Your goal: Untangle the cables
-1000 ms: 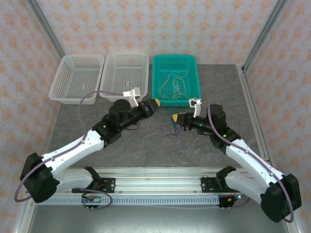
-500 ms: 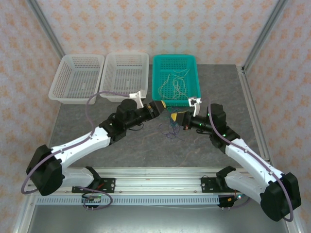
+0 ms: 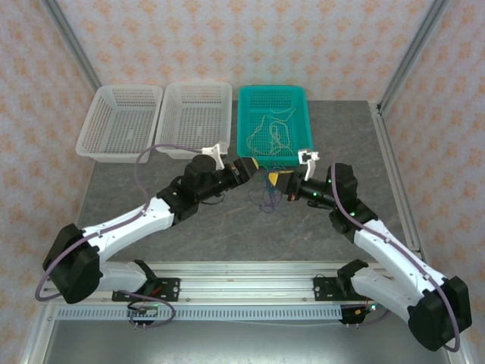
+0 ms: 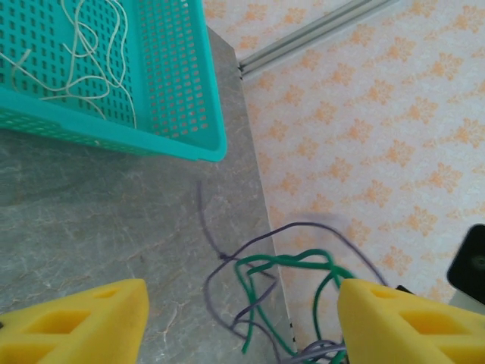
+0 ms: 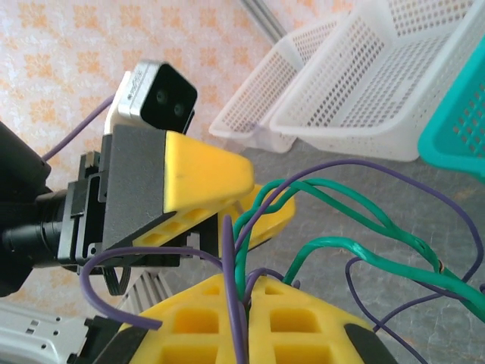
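Left tool (image 4: 241,297): jaws spread wide with nothing between the pads. I have it facing the coloured clump near the middle of the table (image 3: 227,227).
Right tool (image 5: 239,297): pinched tight on purple and green strands, which rise out of the seam between its two yellow fingers.
Purple and green clump (image 3: 266,199): held at one point by the right tool, between the two tools, just on the near side of the teal basket. Loops of green cross loops of purple. I cannot tell how much of its trailing end rests on the table.
Cream cables (image 3: 273,129): thin pale squiggles lying loose inside the teal basket, apart from the coloured clump.
Teal basket (image 3: 244,121): at the far edge, a little right of the middle.
White baskets (image 3: 127,89): two, side by side along the far edge toward the left corner. Any thin strand in them would be too fine for me to make out from above.
Done, as I judge it: the cream cables look sorted out of the tangle and put away.
Left, as I judge it: the green and purple strands are not yet parted, so roughly the second half of the work lies ahead.
Step in hand, as I judge it: one tool anchors the clump while the open one is lined up to take a single strand.
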{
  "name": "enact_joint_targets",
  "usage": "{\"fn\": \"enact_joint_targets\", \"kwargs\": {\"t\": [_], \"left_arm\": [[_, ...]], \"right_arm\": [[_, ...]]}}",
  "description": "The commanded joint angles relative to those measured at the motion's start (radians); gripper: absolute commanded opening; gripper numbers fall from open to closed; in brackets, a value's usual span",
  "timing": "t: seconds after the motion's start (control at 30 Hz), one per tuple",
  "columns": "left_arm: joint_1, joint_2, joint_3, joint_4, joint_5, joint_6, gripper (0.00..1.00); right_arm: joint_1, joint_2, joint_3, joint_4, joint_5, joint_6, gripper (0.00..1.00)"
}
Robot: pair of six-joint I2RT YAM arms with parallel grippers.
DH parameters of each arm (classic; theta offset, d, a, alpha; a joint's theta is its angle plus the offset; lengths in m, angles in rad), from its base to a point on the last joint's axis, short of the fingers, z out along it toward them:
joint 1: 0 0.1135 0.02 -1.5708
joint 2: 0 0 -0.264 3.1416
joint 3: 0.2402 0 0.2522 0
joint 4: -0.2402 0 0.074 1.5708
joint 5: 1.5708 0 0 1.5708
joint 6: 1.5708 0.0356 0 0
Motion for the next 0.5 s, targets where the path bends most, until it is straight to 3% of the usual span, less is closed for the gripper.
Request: {"fn": "enact_joint_targets", "kwargs": {"t": [0.0,0.13,0.33,0.4,0.47], "left_arm": [[-0.01,-0.057,0.011,-0.039,-0.047,0.037,0.7],[-0.011,-0.034,0.031,0.022,0.016,0.027,0.7],[-0.012,0.016,0.046,0.099,0.04,-0.005,0.65],[-0.014,0.025,0.048,0.117,0.043,-0.011,0.53],[-0.015,0.03,0.056,0.115,0.046,-0.006,0.26]], "right_arm": [[0.005,-0.028,0.005,0.073,0.017,-0.009,0.0],[0.011,0.012,0.006,0.124,-0.061,0.028,0.0],[0.027,0.02,0.002,0.15,-0.064,0.043,0.0],[0.027,0.024,-0.001,0.145,-0.066,0.04,0.0],[0.029,0.031,-0.012,0.13,-0.062,0.027,0.0]]}}
